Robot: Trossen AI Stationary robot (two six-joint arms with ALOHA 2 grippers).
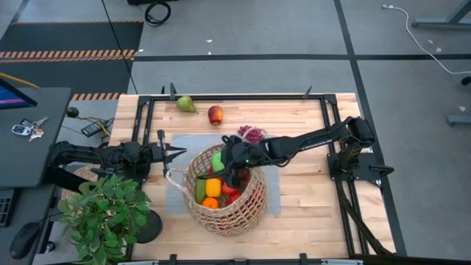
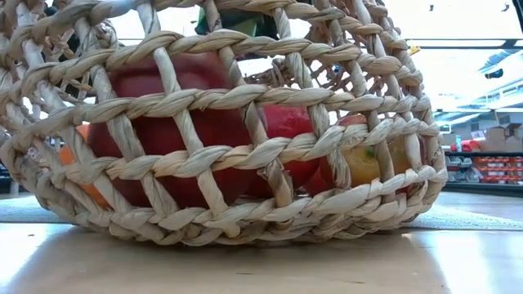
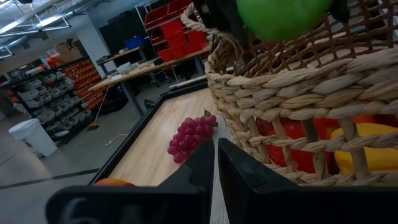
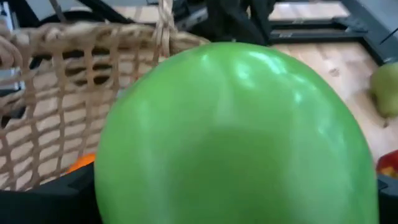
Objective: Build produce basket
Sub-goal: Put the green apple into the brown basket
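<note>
Right claw [image 1: 223,160], spread wide, grips a green apple [image 1: 218,160] above the basket [image 1: 246,208].

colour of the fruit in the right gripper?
Green apple; right wrist view shows it best.

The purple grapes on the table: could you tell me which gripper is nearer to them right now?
Right. The right gripper hangs over the basket rim with a green apple between its fingers, just short of the grapes. The left gripper waits beyond the basket's opposite side.
</note>
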